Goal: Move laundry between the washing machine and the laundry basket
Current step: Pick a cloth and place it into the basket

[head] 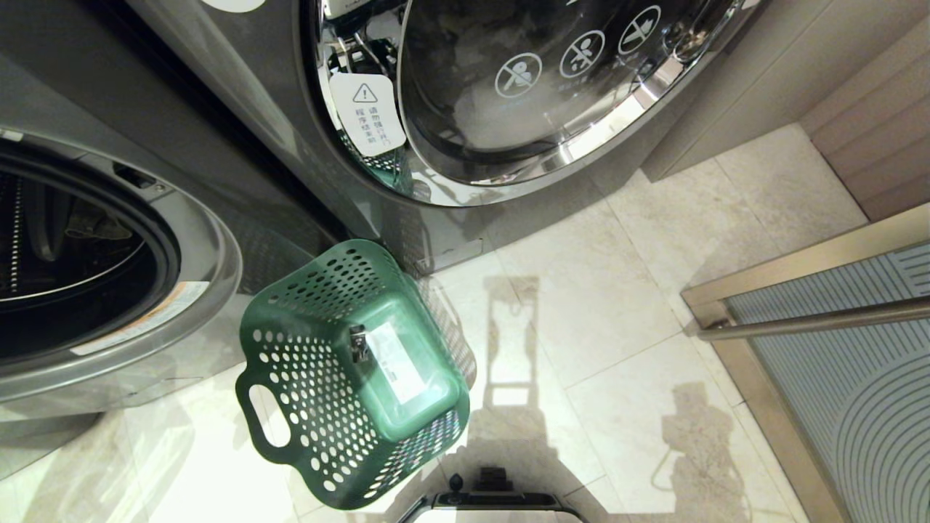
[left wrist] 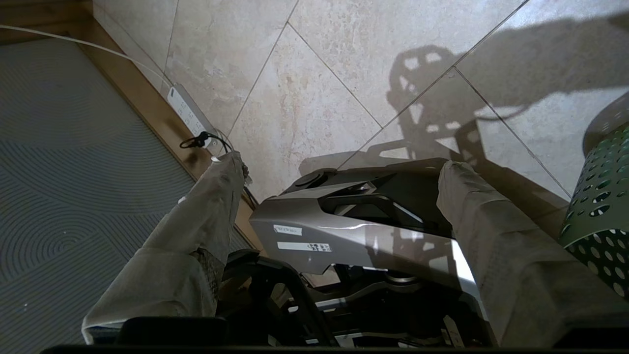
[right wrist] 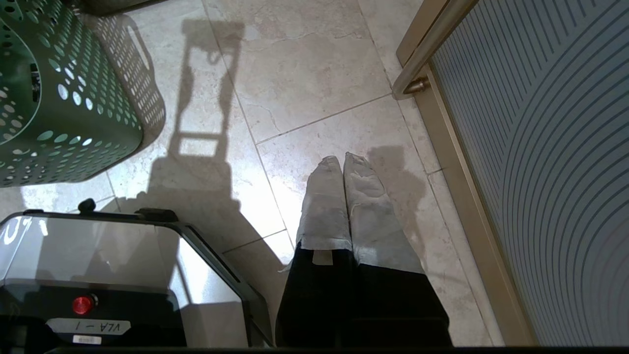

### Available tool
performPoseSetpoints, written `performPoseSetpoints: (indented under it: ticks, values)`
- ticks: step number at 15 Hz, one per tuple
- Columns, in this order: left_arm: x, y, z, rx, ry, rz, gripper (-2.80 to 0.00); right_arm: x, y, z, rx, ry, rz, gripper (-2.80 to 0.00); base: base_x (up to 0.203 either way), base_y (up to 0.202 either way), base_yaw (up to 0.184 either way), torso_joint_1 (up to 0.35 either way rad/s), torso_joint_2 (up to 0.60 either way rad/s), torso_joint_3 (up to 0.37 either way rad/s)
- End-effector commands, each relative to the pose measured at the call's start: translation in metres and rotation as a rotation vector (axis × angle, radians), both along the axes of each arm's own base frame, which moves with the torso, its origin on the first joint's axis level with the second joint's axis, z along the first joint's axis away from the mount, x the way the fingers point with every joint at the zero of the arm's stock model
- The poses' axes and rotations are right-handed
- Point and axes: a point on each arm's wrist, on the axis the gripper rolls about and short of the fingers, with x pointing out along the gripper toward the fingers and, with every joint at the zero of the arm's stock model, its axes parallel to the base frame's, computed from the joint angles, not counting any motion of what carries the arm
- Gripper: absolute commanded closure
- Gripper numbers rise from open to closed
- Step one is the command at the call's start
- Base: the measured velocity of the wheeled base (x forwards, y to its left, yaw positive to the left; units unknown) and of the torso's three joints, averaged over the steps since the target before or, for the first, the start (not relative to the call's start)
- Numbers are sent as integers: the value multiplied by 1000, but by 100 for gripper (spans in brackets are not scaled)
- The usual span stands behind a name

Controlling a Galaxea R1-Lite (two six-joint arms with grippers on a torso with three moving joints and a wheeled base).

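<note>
The green perforated laundry basket (head: 305, 363) stands on the tiled floor, with a white sticker and a small dark object showing on its base. Behind it is the dark grey washing machine (head: 290, 109), its chrome-rimmed glass door (head: 545, 87) shut and its white label cut off by the frame. A like machine (head: 211, 254) on the left has an open drum holding a small grey-olive cloth bundle (head: 94, 225); I cannot tell if this is the laundry. My left gripper (left wrist: 341, 164) is open and empty over my own base, beside the basket (left wrist: 599, 211). The right gripper (right wrist: 343, 158) hangs shut above the floor.
My grey base (left wrist: 344, 231) sits just before the basket (right wrist: 64, 98). A ribbed glass door with a metal handle bar (head: 814, 316) bounds the right side. A power strip (left wrist: 186, 110) with a cable lies along that door's threshold. A white warning tag (head: 367, 112) hangs at the door rim.
</note>
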Motion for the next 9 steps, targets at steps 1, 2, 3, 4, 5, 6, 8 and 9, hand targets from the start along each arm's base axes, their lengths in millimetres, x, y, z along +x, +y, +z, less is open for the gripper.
performPoseSetpoints:
  ticks: [1,2,3,4,5,6,8,9]
  values:
    - [0,1,-2,-8,8,4,-280,0,0,0,-1,0,1,0,0,0,0,0,0,0]
    - [1,1,-2,-10,9,4,-280,0,0,0,-1,-1,1,0,0,0,0,0,0,0]
    - [1,1,-2,-11,10,4,-280,0,0,0,1,0,1,0,0,0,0,0,0,0]
    - [1,1,-2,-11,11,4,-280,0,0,0,-1,0,1,0,0,0,0,0,0,0]
    - [1,1,-2,-12,12,4,-280,0,0,0,1,-1,1,0,92,0,1,-8,-6,7]
    - [1,1,-2,-11,11,4,-280,0,0,0,-1,0,1,0,170,0,-3,-3,1,10]
    - [1,1,-2,-10,9,4,-280,0,0,0,1,-1,1,0,199,0,-2,10,1,3]
    - [1,1,-2,-8,8,4,-280,0,0,0,1,-1,1,0,195,0,0,-6,7,-6]
